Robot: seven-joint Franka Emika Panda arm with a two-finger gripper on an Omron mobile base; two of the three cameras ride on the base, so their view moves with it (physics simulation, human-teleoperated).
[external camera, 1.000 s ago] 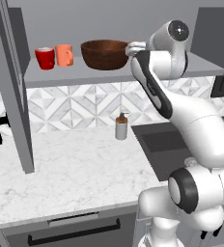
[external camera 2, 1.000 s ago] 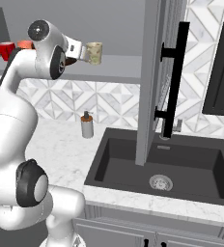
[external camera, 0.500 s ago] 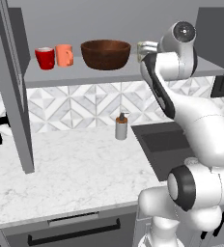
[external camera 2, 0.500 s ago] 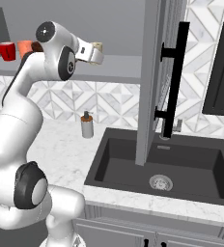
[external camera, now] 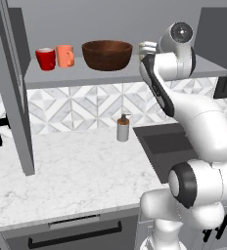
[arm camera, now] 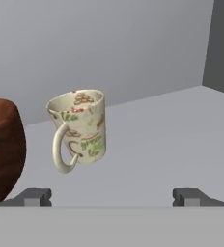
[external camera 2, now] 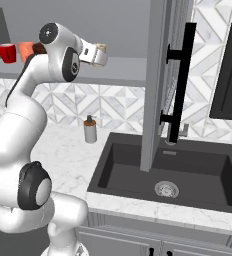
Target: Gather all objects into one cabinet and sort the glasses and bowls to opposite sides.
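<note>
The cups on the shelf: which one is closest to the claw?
The beige patterned cup, alone right of the wooden bowl. The red cup and orange cup sit beyond the bowl.

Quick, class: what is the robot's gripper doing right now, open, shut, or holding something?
Gripper: open, holding nothing; the patterned cup stands on the cabinet shelf ahead of its fingertips, free of them.

Standing open-jawed at the shelf (arm camera: pixel 157 140), beige cup (arm camera: pixel 79 130) dead ahead between the fingertips' line, tilted, apart from both. Crowding the left: brown bowl (arm camera: pixel 3 149), just beside the cup. Offering bare shelf to the right, up to the cabinet wall (arm camera: pixel 220 43). Blocking the far left: red cup (external camera: pixel 45 58), orange cup (external camera: pixel 65 55). Hanging open over the sink: door (external camera 2: pixel 160 85).
</note>
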